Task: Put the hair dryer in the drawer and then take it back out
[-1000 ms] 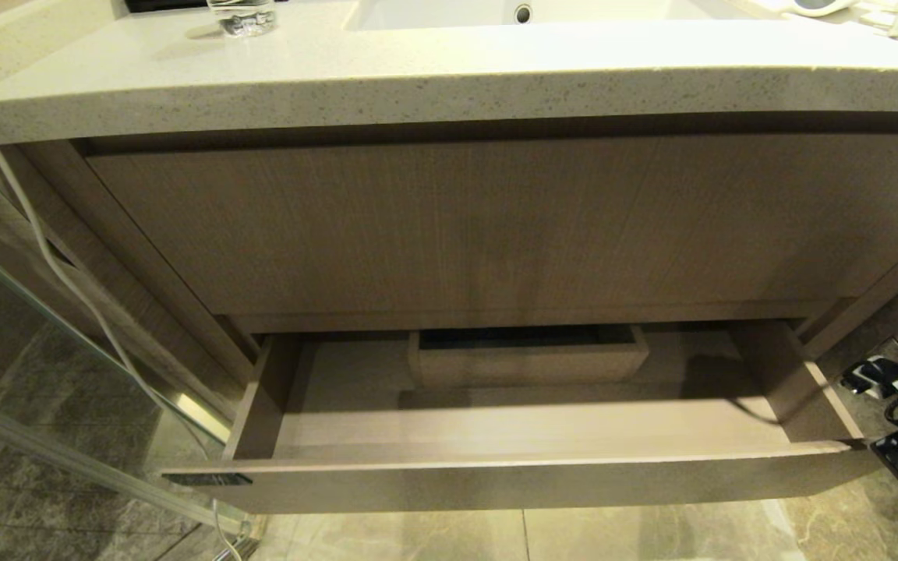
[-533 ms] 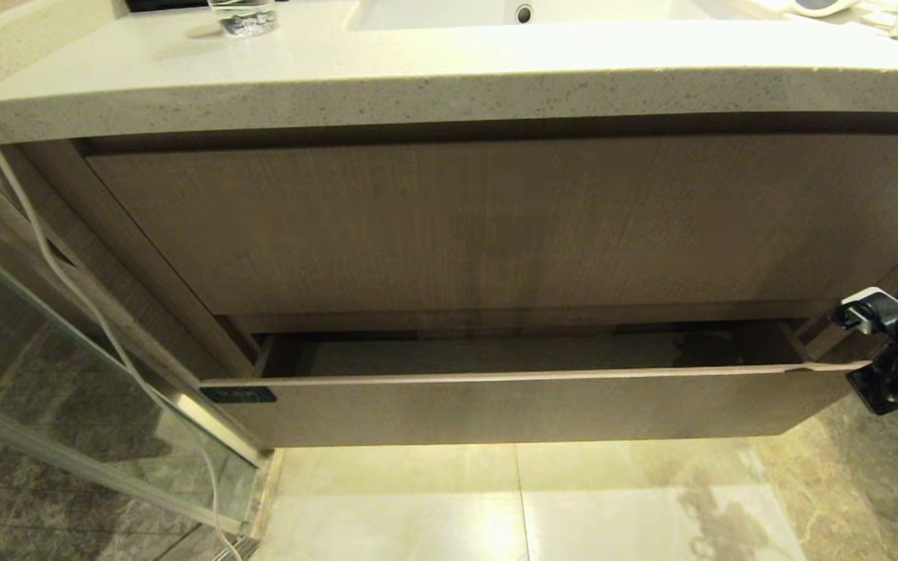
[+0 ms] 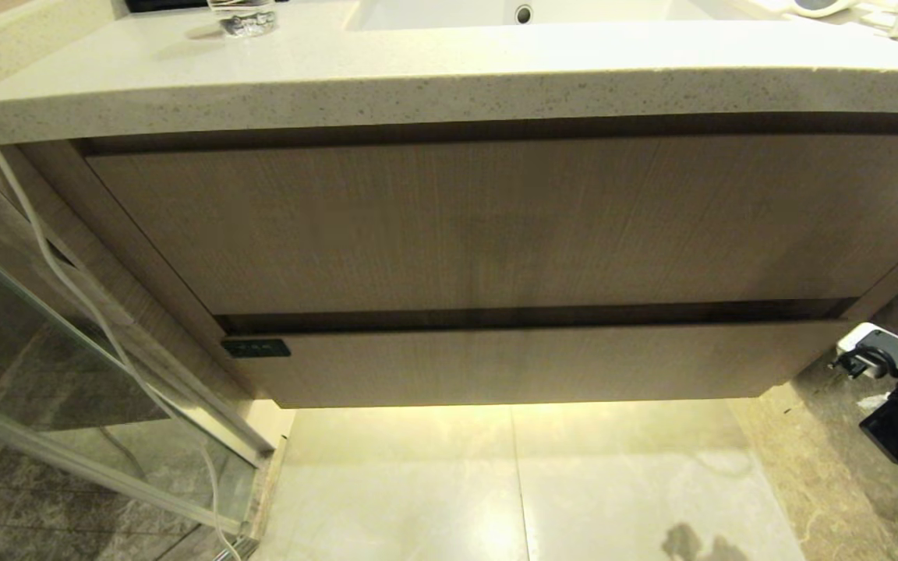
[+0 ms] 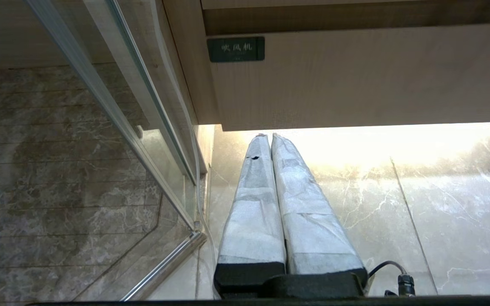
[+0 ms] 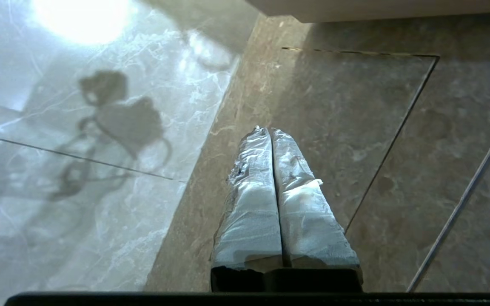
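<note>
While the speckled countertop [image 3: 449, 78] spans the far side above pale floor tiles [image 3: 511, 499], the drawer [image 3: 527, 362] sits pushed in. At the counter's far right lies the hair dryer [image 3: 815, 6]. Both the right gripper [image 5: 270, 129], near the right floor, and the left gripper [image 4: 269, 136] are clenched, empty.

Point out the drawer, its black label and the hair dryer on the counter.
drawer [image 3: 542, 362]: head view, middle of its shut wood front.
black label [image 4: 235, 49]: left wrist view, centre of the plate at the front's corner.
hair dryer [image 3: 815, 6]: head view, the part visible at the counter's far right edge.
</note>
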